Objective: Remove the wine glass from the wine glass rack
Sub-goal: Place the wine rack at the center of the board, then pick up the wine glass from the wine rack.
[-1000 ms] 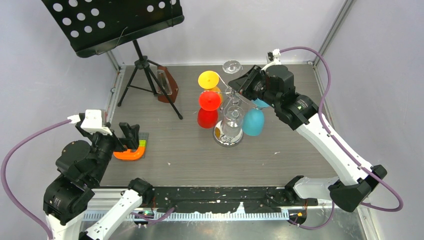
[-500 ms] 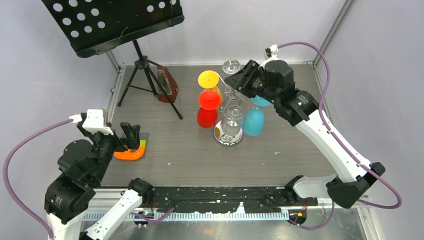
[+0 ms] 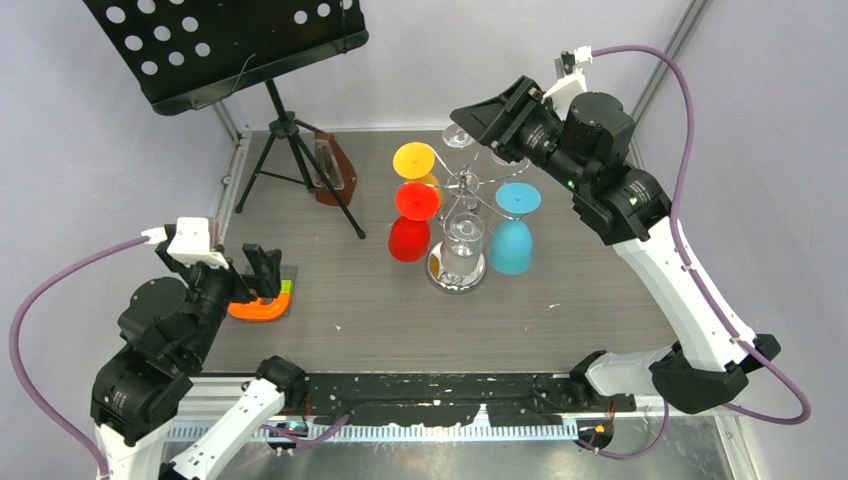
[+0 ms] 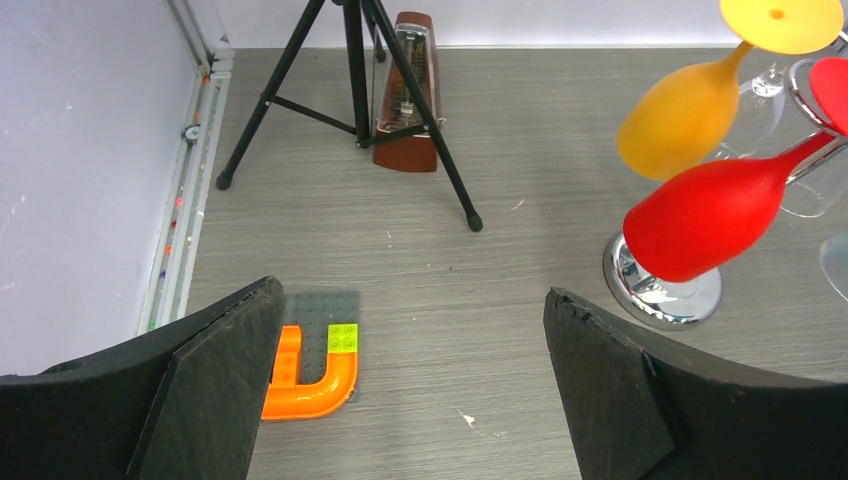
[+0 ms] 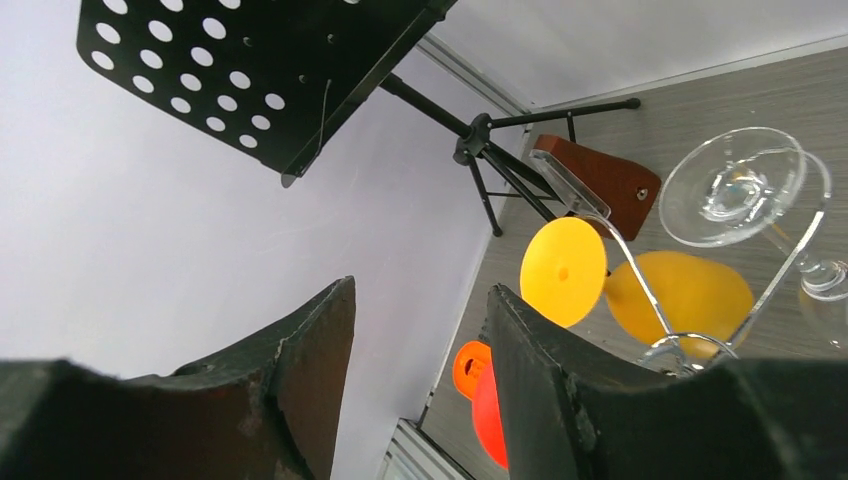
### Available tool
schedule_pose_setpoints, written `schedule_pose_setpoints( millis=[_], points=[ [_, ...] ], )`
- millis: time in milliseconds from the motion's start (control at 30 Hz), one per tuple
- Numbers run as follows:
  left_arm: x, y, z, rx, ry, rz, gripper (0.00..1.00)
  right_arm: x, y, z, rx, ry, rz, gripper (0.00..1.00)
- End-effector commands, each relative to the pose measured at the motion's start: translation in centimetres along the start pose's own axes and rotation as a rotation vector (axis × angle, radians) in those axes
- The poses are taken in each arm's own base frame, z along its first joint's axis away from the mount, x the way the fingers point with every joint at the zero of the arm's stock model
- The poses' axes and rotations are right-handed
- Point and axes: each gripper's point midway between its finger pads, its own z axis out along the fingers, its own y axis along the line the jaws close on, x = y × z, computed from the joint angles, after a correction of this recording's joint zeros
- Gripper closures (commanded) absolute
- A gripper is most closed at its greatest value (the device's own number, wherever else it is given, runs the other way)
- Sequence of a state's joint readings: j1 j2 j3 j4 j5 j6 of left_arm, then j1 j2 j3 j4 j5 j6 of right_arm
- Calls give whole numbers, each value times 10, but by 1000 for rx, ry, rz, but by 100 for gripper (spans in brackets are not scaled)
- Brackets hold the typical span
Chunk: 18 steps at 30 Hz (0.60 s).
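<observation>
Right end effector (image 3: pixel 474 117) lifts off empty
Top view: it has risen above the wine glass rack (image 3: pixel 452 284), the blue wine glass (image 3: pixel 510 246) still hanging there. Left wrist: left end effector (image 4: pixel 408 310) gapes, idle. Right wrist: fingers (image 5: pixel 300 370) apart, holding nothing; another try looks needed.

Left gripper (image 4: pixel 410 300) low near its base, jaws wide apart; right gripper (image 5: pixel 420 300) high, jaws partly apart

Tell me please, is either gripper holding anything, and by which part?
Nothing is held. The right gripper stands open and empty near the top of the rack; the left gripper is open and empty too.
</observation>
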State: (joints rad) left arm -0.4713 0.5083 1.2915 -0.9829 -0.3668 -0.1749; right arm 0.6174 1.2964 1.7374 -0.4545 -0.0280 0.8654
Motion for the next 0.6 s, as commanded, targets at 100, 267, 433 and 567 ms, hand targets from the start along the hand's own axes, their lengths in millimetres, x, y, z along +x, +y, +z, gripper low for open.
schedule_pose_setpoints(
  millis=[100,267,433,567],
  points=[
    [-11,-5,8,9,-27,-5,1,-9,7,-9,-20,-19,-67,40],
    [-10,-8,9,24,-17,0,0,-19,5,-26,-3,-47,-152,37],
    [-11,-13,9,47,-8,2,0,-36,-8,-54,58,-95,-279,31],
    [-10,-17,10,70,1,6,0,-46,-19,-76,101,-107,-376,26]
  ],
)
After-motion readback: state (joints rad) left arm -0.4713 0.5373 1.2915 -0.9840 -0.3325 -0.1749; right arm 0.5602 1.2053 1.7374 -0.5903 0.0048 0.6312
